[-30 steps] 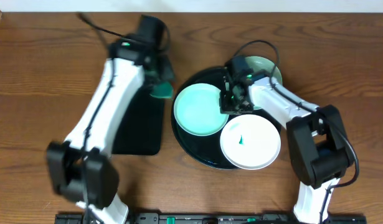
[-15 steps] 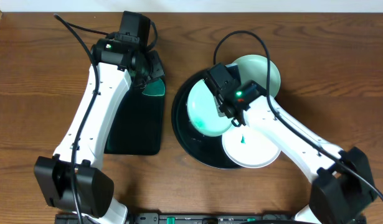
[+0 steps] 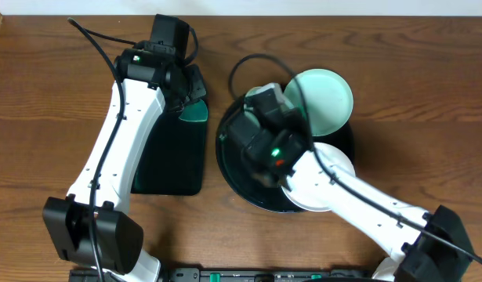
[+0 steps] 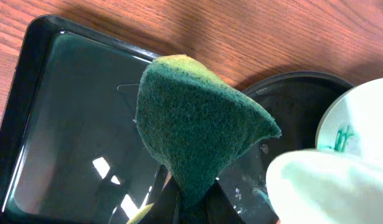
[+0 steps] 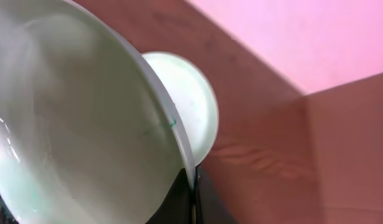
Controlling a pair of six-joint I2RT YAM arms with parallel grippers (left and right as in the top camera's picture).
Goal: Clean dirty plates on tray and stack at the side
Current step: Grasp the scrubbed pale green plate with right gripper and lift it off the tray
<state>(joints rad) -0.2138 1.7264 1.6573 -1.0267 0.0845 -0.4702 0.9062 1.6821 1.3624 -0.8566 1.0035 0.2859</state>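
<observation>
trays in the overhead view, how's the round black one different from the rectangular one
Shape: the round tray is a circle, the rectangular tray an oblong.
Load: the round tray carries a mint plate and a white plate; over the rectangular tray's far corner the left gripper holds a green sponge.
Size: the round tray is wider.
Both are glossy black with low rims.
</observation>
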